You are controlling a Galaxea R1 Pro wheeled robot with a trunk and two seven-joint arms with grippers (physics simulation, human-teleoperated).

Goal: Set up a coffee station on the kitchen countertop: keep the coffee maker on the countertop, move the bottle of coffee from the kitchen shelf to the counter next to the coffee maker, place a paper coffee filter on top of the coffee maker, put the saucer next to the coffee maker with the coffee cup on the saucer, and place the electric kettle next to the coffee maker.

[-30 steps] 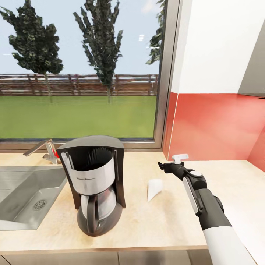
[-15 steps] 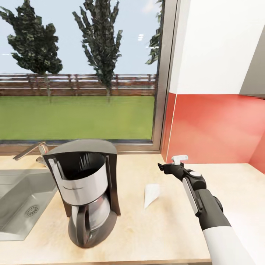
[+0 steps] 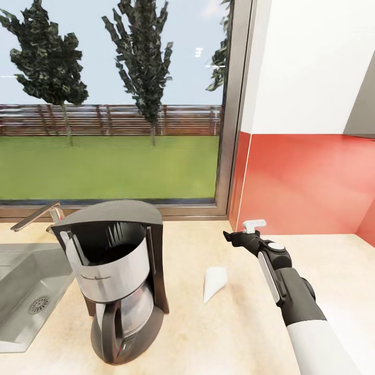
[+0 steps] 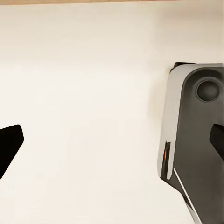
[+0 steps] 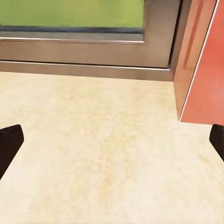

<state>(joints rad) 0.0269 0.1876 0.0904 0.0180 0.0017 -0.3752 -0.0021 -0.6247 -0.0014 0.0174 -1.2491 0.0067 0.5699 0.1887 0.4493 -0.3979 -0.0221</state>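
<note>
The coffee maker [image 3: 117, 281], black with a silver-white front band and a glass carafe, stands on the tan kitchen countertop [image 3: 229, 333] at the near left. The white paper coffee filter [image 3: 213, 281] lies on its side on the counter just right of the machine. Beyond the filter and slightly to its right, my right gripper [image 3: 240, 232] hovers open over the counter with nothing in it. In the right wrist view its dark fingertips [image 5: 9, 142] stand wide apart over bare countertop [image 5: 107, 154]. The left gripper [image 4: 112, 140] is open too, with nothing between its fingers.
A steel sink [image 3: 26, 291] with a faucet [image 3: 36, 216] is set into the counter left of the coffee maker. A large window [image 3: 114, 104] runs behind, and a red backsplash [image 3: 302, 182] closes off the right. A grey-and-white part of the robot [image 4: 196, 135] shows in the left wrist view.
The whole picture has shifted, so the camera moved: coffee maker, sink and filter sit further left and lower. The right arm keeps the same pose in the picture.
</note>
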